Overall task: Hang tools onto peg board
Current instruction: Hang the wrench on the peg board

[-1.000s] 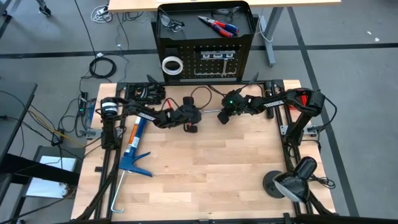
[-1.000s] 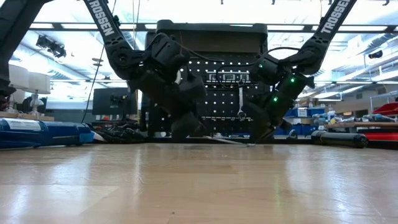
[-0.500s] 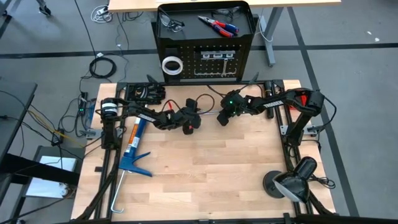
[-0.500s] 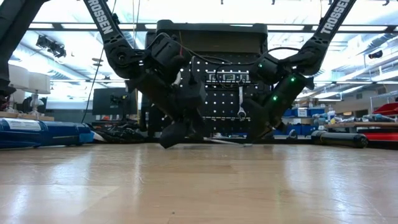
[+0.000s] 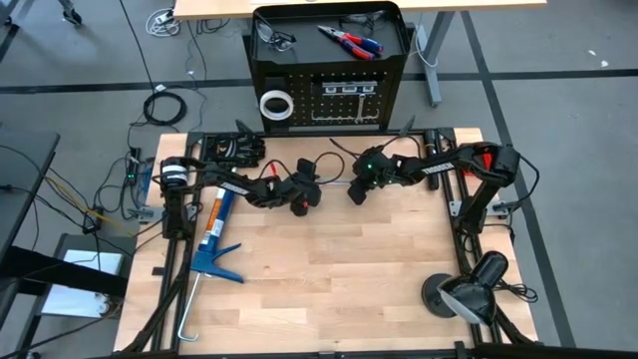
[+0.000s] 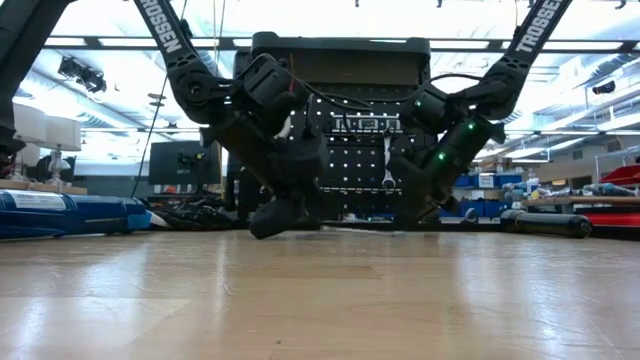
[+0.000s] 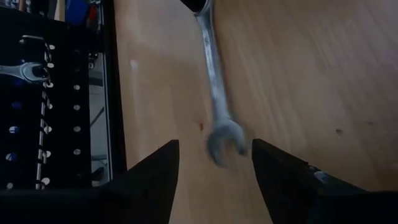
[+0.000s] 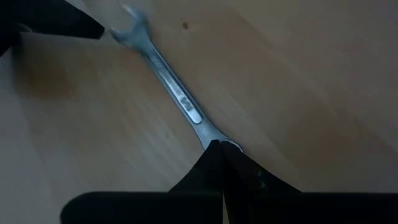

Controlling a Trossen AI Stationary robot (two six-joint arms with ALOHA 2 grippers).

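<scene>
In the low view, white letters reading TROSSEN run along the left arm (image 6: 165, 40) and the right arm (image 6: 530, 30).

We're in a workshop-style robotics lab: a butcher-block table (image 5: 329, 269) on a grey floor, loose cables (image 5: 171, 104) coiled at ten o'clock. At twelve o'clock stands a black peg board (image 5: 329, 100) with tools hung on it. Beyond the table, benches under ceiling lights carry a monitor (image 6: 178, 163) and blue bins (image 6: 480, 185).
</scene>
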